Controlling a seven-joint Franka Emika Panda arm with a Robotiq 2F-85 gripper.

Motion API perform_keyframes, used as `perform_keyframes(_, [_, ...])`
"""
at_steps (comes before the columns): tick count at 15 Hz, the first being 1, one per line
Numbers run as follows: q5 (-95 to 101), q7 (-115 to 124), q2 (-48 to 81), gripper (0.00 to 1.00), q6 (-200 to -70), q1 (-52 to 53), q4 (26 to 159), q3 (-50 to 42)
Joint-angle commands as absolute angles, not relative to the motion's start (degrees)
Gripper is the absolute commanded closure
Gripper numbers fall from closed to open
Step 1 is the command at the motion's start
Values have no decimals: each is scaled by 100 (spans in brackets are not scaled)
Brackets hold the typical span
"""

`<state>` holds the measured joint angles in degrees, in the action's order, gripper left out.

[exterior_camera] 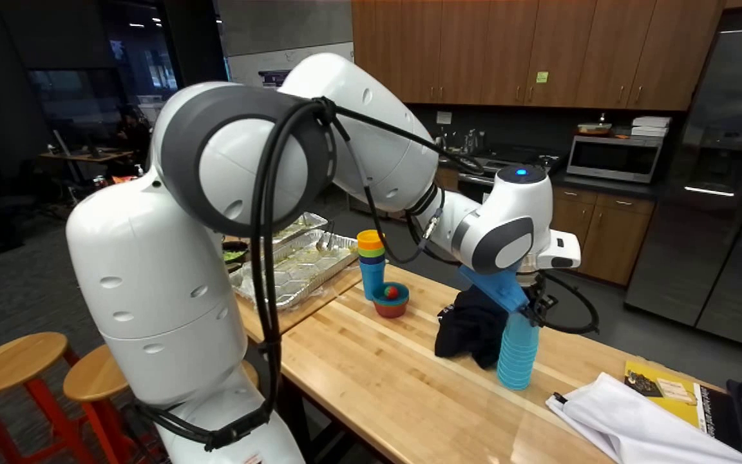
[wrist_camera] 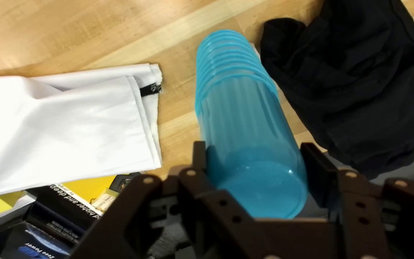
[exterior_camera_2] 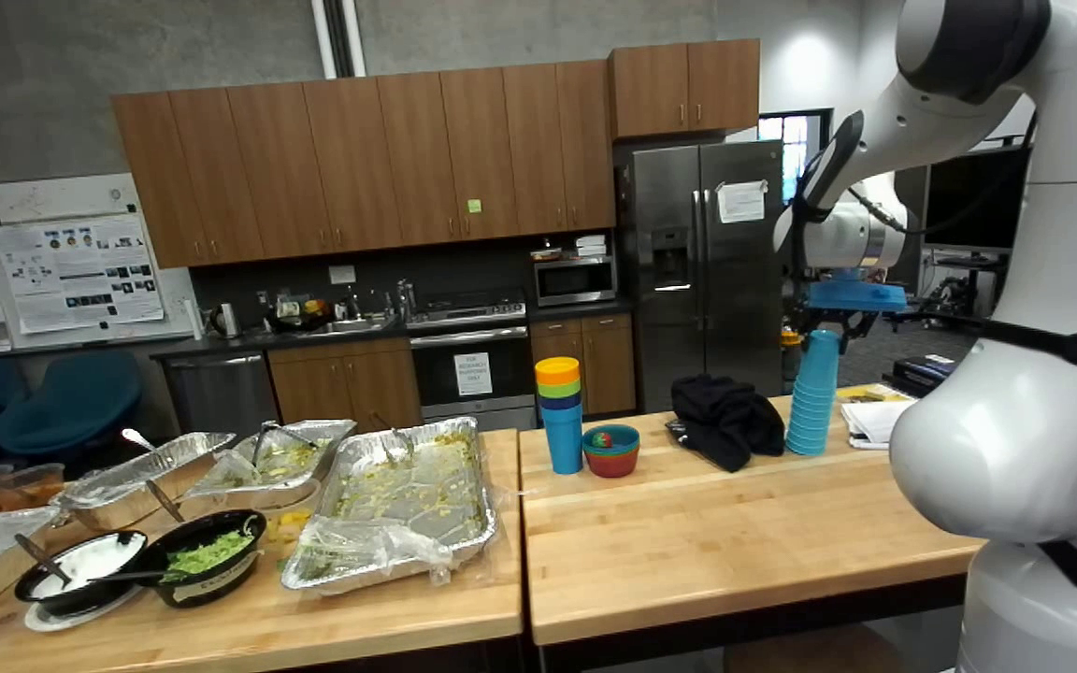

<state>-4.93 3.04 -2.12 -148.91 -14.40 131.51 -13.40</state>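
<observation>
A tall stack of translucent blue cups [wrist_camera: 243, 118] is turned mouth down, the base of its top cup toward my wrist. My gripper [wrist_camera: 254, 145] is shut on that top cup, one finger on each side near the base. In both exterior views the cup stack [exterior_camera: 518, 354] hangs or stands beneath the gripper, leaning slightly; whether its lowest rim touches the table [exterior_camera_2: 688, 533] I cannot tell. A crumpled black cloth [wrist_camera: 350, 82] lies close on one side of the stack. On the opposite side is a folded white cloth [wrist_camera: 84, 118].
Books and a dark box [wrist_camera: 31, 233] lie beyond the white cloth. Farther along the table stand a multicoloured cup stack [exterior_camera_2: 562, 430] and nested bowls [exterior_camera_2: 611, 463] with a small red item inside. Foil trays [exterior_camera_2: 408, 495] and black food bowls [exterior_camera_2: 207, 561] occupy the adjoining table.
</observation>
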Motion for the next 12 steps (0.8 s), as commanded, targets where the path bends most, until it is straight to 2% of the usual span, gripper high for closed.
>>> perform_keyframes(1, [-695,-2,71,61,-14042,-1504,12360,-1484])
perform_keyframes(7, [-757,-265,472,61,-13440,-1632,11726,-1569])
perform_keyframes(12, [-762,-356,582,61,-13472,-1651,11906,-1523])
